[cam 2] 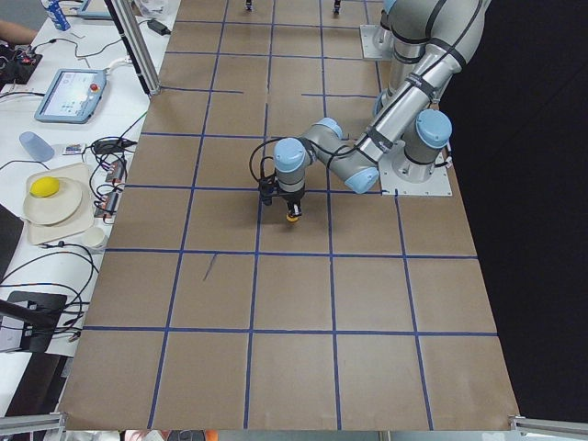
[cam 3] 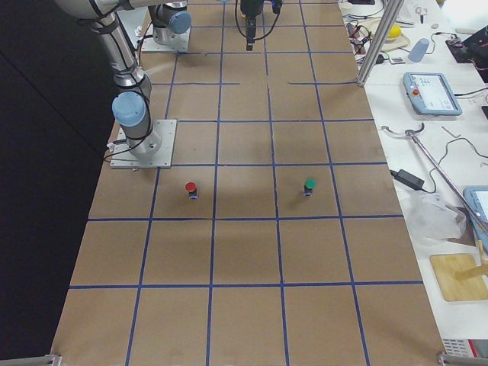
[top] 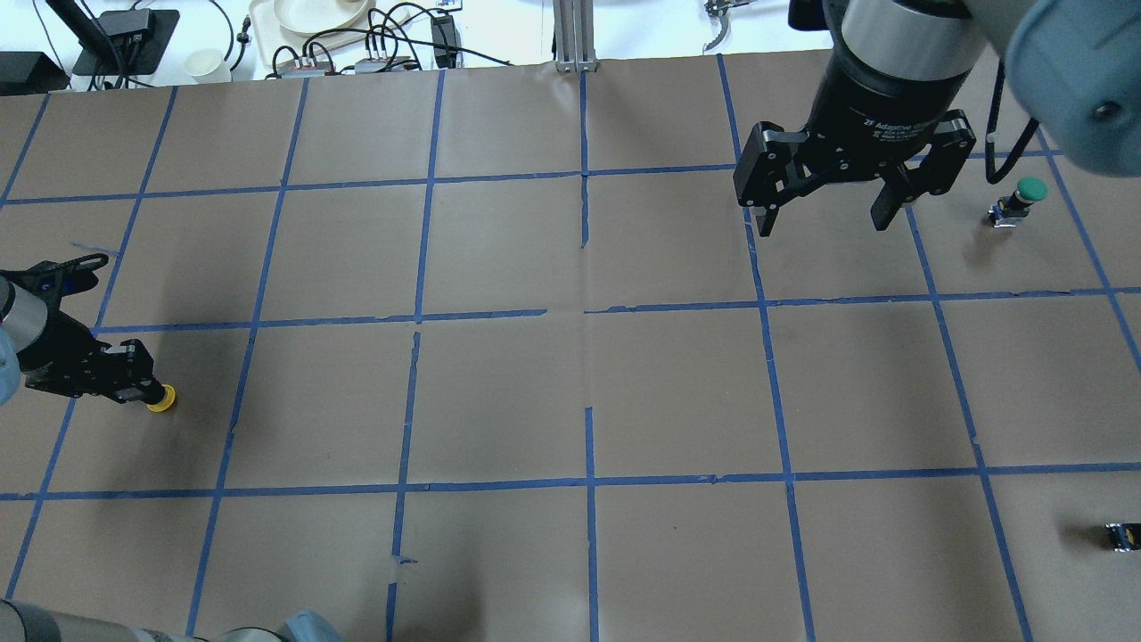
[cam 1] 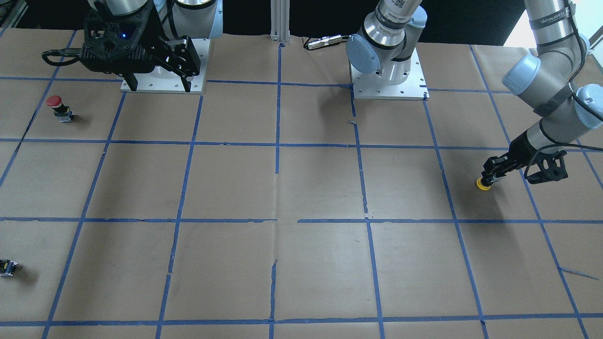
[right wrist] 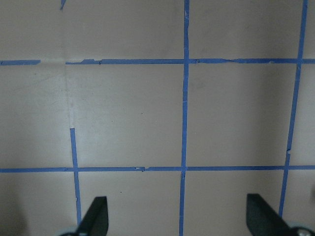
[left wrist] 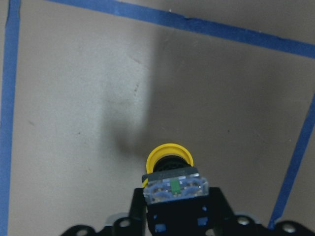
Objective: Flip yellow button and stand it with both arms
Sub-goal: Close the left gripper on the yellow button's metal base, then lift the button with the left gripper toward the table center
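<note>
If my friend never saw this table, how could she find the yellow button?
Start at the brown paper table with its blue tape squares and follow the robot's left arm to its end effector. The yellow button is pinched there, cap pointing away from it. The red button and the green button stand alone; only this one has a yellow cap and is held.

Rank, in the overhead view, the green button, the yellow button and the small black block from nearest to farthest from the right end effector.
1. green button, just right of the right end effector.
2. small black block, at the far right, nearer the robot.
3. yellow button, far left, gripped by the left end effector.
</note>
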You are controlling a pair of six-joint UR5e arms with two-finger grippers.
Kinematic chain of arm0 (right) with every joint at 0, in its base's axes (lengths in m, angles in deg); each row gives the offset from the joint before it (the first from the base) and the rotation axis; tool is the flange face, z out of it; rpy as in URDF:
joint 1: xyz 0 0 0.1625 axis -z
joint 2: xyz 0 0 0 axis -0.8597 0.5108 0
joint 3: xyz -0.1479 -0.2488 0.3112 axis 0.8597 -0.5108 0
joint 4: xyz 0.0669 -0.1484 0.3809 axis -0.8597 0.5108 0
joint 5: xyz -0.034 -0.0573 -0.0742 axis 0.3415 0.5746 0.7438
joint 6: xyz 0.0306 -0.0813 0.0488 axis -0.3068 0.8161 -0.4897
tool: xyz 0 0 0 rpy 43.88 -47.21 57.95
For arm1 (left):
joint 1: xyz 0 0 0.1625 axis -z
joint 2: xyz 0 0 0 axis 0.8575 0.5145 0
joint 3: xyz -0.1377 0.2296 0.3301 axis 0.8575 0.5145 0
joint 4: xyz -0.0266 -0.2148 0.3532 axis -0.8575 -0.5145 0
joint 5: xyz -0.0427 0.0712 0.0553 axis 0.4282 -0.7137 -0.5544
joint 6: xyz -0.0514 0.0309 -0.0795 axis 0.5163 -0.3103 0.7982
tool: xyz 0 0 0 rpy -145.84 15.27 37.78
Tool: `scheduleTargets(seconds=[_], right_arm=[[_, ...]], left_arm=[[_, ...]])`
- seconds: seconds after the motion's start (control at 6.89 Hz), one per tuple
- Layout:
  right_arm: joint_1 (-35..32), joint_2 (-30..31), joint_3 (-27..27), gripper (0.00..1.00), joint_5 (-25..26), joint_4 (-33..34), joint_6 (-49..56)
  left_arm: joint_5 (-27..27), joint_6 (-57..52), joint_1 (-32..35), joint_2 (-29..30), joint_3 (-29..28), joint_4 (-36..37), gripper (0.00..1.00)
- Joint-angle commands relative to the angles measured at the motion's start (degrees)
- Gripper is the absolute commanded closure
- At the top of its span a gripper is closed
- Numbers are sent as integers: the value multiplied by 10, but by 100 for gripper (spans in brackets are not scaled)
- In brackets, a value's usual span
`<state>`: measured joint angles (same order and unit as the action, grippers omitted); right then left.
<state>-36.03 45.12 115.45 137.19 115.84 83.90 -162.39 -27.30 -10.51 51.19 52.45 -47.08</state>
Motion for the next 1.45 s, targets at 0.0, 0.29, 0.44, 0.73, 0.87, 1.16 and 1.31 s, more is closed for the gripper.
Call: scheduleTargets(seconds=[0.0, 0.29, 0.44, 0.73, 0.87, 1.16, 1.31], right_arm=[[0, 0, 0, 0, 0, 0, 0], [2, -1, 0, 0, 0, 0, 1], [3, -1, 0, 0, 0, -1, 1], [6, -1, 0, 0, 1, 0, 1], [6, -1, 0, 0, 1, -1, 0], [7, -1, 0, 0, 1, -2, -2], [9, -1, 0, 1, 0, 1, -6]], left_arm=[[46, 0, 9, -43, -9, -45, 73], [101, -2, 24, -94, -10, -194, 77], [138, 1, 38, -106, -10, -250, 78], [264, -8, 77, -121, -34, -415, 79], [332, -9, 124, -132, -43, -468, 79], [452, -10, 218, -139, -60, -480, 79], [519, -14, 261, -145, -60, -480, 79]])
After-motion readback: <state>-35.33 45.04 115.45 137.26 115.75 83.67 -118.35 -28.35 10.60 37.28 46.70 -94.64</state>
